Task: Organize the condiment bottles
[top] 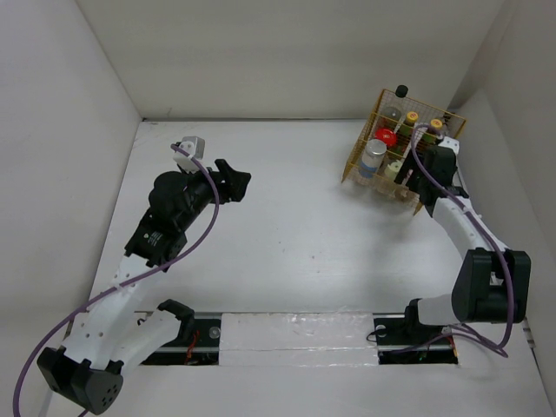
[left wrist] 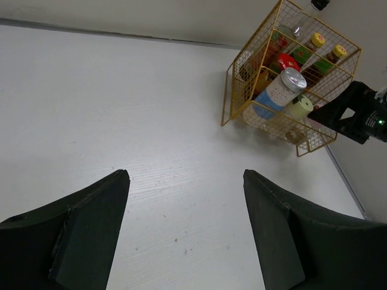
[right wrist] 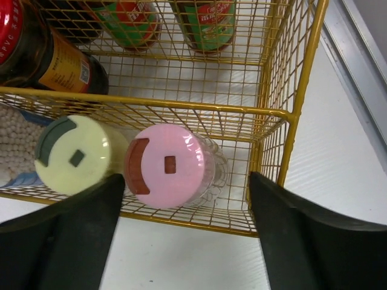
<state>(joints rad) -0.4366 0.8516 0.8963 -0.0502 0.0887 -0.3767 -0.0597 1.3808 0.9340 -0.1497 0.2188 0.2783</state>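
The condiment bottles stand inside a yellow wire basket (top: 357, 157) at the back right. It holds two yellow-capped bottles (top: 411, 116) with red-green labels (right wrist: 208, 21), a black-capped bottle (top: 401, 90), a red-lidded jar (right wrist: 36, 48), a silver-lidded white-blue bottle (left wrist: 281, 90), a cream-capped bottle (right wrist: 72, 154) and a pink-capped bottle (right wrist: 166, 166). My right gripper (right wrist: 185, 178) is open and empty. It hovers just above the pink cap at the basket's front right corner. My left gripper (left wrist: 186, 175) is open and empty over bare table at the left (top: 234, 184).
The basket (right wrist: 302, 78) sits close to the right wall and the back corner. White walls enclose the table on the left, back and right. The right arm (left wrist: 357, 112) reaches over the basket's near side.
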